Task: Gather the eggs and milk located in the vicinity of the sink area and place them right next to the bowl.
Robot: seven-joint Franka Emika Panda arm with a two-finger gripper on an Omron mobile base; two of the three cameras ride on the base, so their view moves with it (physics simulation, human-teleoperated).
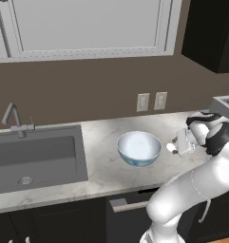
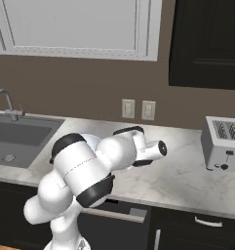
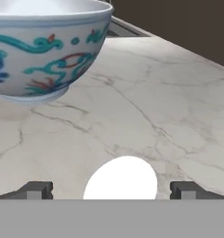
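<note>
The gripper (image 3: 111, 190) is held low over the marble worktop (image 3: 178, 107) with its fingers (image 3: 36, 190) spread wide apart, and the egg (image 3: 121, 179) is seen lying on the stone between them, clamped by nothing. The bowl (image 3: 43, 51) stands just beside it, ahead of the hand; from the left base view the egg (image 1: 170, 147) is seen between the bowl (image 1: 139, 148) and the gripper (image 1: 183, 144). Neither fingertip touches the shell, though the lower part is cut off. The main risk is judged to be a nudge: an egg brushed by a departing finger could be rolled off across the smooth stone or against the bowl's foot. Open worktop is left to the right and behind the bowl, while the sink (image 1: 37, 159) lies well apart to the left, and the front edge is near.
</note>
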